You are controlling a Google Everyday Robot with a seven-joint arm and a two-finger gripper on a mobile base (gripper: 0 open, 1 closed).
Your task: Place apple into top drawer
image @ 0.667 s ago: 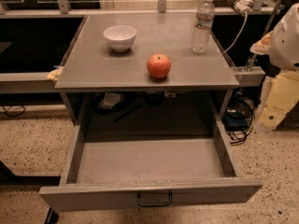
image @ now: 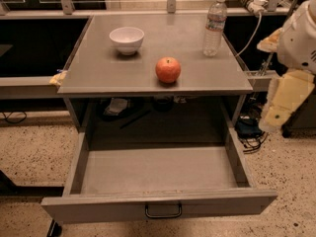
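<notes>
Presently: apple [image: 168, 69] sits on the table [image: 98, 68], close to the front edge and roughly mid-width. Red-orange, with the stem dimple facing up. It is apart from everything else on the top.

Bowl [image: 127, 38]: white, upright, behind and to the left of the apple, not touching it. Bottle [image: 215, 26]: clear plastic with a white cap, standing upright at the back right, well apart from both apple and bowl.

Drawer [image: 158, 172]: directly under the tabletop and pulled out toward the camera. Its grey floor shows from side wall to side wall. Handle [image: 163, 211]: a dark loop at the centre of the front panel, at the bottom of the view. The apple is above and behind the drawer opening, not in it.

Gripper [image: 284, 102]: at the right edge of the view, a pale yellowish part hanging below the white rounded arm [image: 298, 38]. It is off the table's right side, higher than the tabletop. It is well apart from the apple and outside the drawer, holding nothing that can be seen. Its fingers are apart.

Other notes: a white cable [image: 253, 31] drops past the back right corner of the table. A yellow scrap [image: 58, 78] sits at the front left corner. Dark clutter [image: 118, 107] lies in the shadow under the tabletop, behind the drawer. The floor [image: 34, 152] is speckled.
</notes>
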